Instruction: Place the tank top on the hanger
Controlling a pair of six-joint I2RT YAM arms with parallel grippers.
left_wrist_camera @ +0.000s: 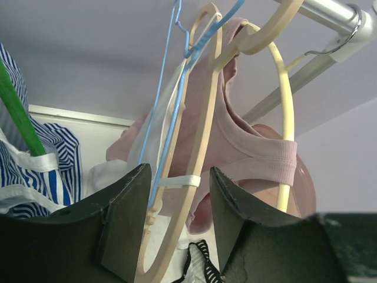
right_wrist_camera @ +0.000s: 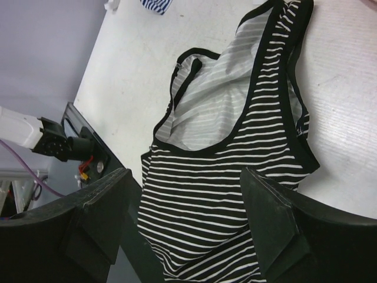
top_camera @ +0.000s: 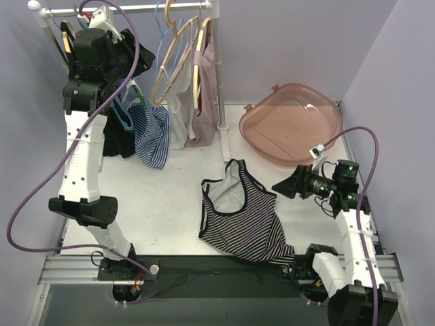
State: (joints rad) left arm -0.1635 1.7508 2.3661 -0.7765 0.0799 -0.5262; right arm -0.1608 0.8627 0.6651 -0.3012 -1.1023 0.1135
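- While the tank top (top_camera: 241,217) lies spread on the table (top_camera: 170,197), well apart from the rack, the step in hand is, as I judge it, fetching the hanger (left_wrist_camera: 167,153); nothing is threaded yet.
- My left gripper (left_wrist_camera: 177,177) is up by the rail (left_wrist_camera: 330,12), jaws apart. The hanger's pale-blue rod runs down between them, close to one finger, and I see no pinch on it.
- A tan wooden hanger (left_wrist_camera: 197,135) sits in the same gap, just beside the blue rod, so closing from here could catch both. The next move calls for getting the thin rod alone, then lifting its hook off the rail.
- My right gripper (right_wrist_camera: 185,177) hovers over the top, jaws wide and holding nothing. The neck opening and grey lining face up beneath me.
- The blue hanger's hook is cut off at the upper edge of my left wrist view, so I can't say where it sits on the rail. Its lower bar is behind my finger.
- From above, my left jaws show beside the hangers, and the blue hanger shows only as thin lines among the tan ones.
- The top's hem reaches the near table edge by my right base; whether it drapes over I cannot tell.
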